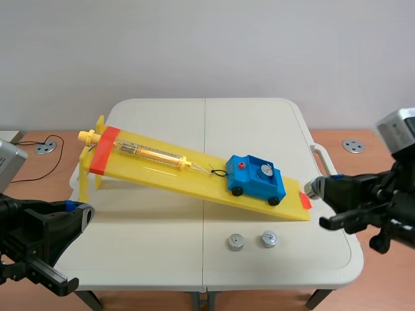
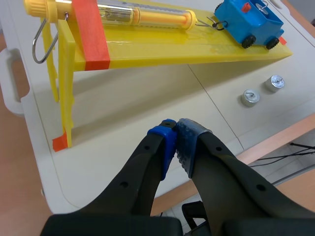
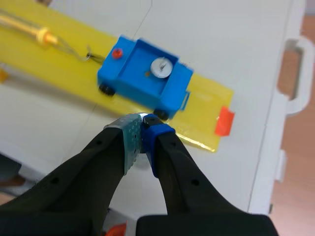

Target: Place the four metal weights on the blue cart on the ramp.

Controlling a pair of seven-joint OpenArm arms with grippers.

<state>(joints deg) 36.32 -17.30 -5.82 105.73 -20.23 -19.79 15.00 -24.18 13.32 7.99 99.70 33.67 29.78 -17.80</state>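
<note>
Ramp (image 1: 162,175): yellow, sloping down across the white table (image 1: 259,116).
Blue cart (image 1: 256,183): on the ramp near its low end, with a spring scale (image 1: 152,154) lying up-slope of it.
Cart weight (image 1: 264,170): lies flat in the cart's tray.
First loose weight (image 1: 235,242): on the table, just in front of the ramp's low end.
Second loose weight (image 1: 269,239): right beside the first.
Right gripper (image 3: 142,127): pads pressed together, holding a weight by its hook, just off the ramp's low end.
Left gripper (image 2: 176,130): pads pressed together, holding nothing, in front of the ramp's high end.
</note>
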